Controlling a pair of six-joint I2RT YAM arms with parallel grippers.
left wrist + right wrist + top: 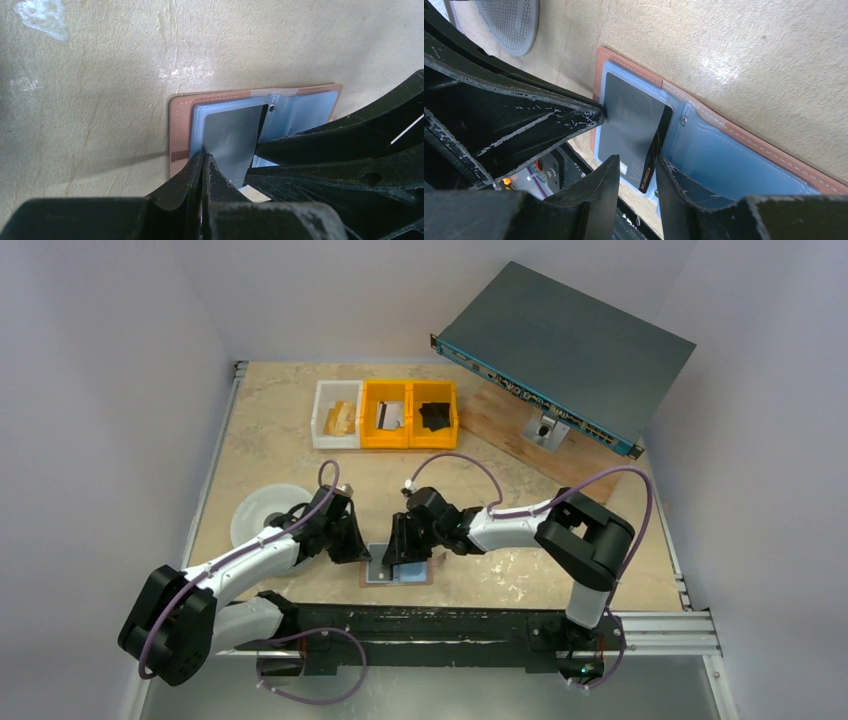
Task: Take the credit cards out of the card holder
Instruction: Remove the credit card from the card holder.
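— Left side of the surface, please.

— A round white disc lies there, well apart from the work; just to its right the left gripper is down near the front edge, clenched, jaws pressed flat together; its tip touches the edge of a card; whether it pinches anything thin, I cannot tell.

— And the card holder?

— Open flat on the surface between the two grippers, near the front middle; tan border around the outside, pale blue inner faces up; the card lies over one inner face, beside the small stud at the fold; it looks silver from the left wrist and dark from the right wrist; whether it is clear of its pocket, I cannot tell.

— The right gripper?

— Released; jaws part-way apart, low over the card holder, one corner of the card showing in the gap; neither finger is seen clamped on it.

— Farther back?

— A white bin with a yellowish item; touching it, two yellow bins, the right one holding a black piece; at the far right a grey metal box rests on a wooden board.
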